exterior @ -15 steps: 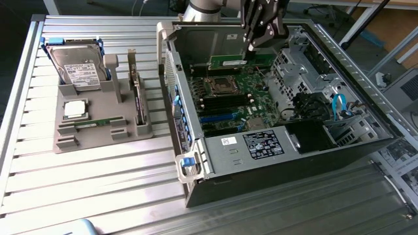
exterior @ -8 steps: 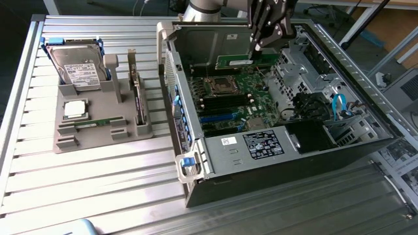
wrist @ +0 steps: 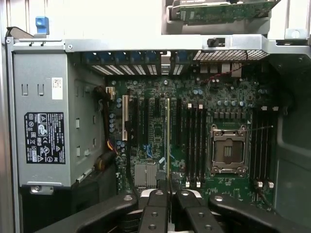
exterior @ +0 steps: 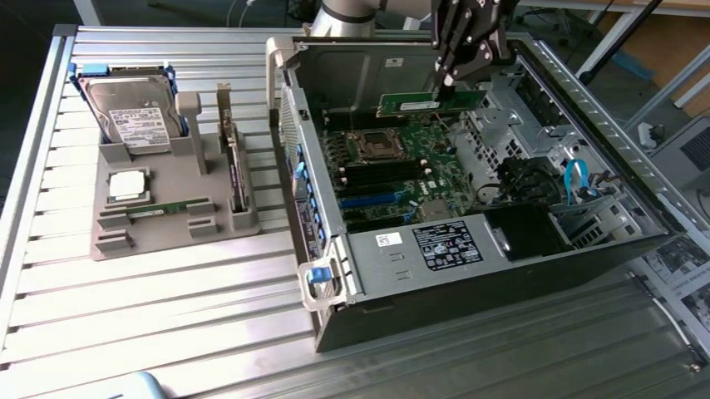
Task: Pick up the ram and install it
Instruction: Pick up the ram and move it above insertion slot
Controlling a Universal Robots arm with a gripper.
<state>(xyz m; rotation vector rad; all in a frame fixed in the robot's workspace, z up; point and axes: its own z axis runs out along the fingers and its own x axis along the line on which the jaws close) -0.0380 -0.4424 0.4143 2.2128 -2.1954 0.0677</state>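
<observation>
Between the closed fingers of the gripper [exterior: 446, 83], the ram [exterior: 420, 105] is clamped by one long edge and hangs just under the fingertips. Beneath the fingers lies the motherboard [exterior: 405, 162] inside the open computer case [exterior: 466, 307].

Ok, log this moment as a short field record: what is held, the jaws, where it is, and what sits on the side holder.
held: ram, long side level
jaws: shut on the ram's upper edge
place: hanging above the motherboard inside the open computer case
seated: not yet in a slot
holder: on the slatted table, at the exterior view's left of the case
on holder: hard drive propped up, processor chip lying flat
</observation>
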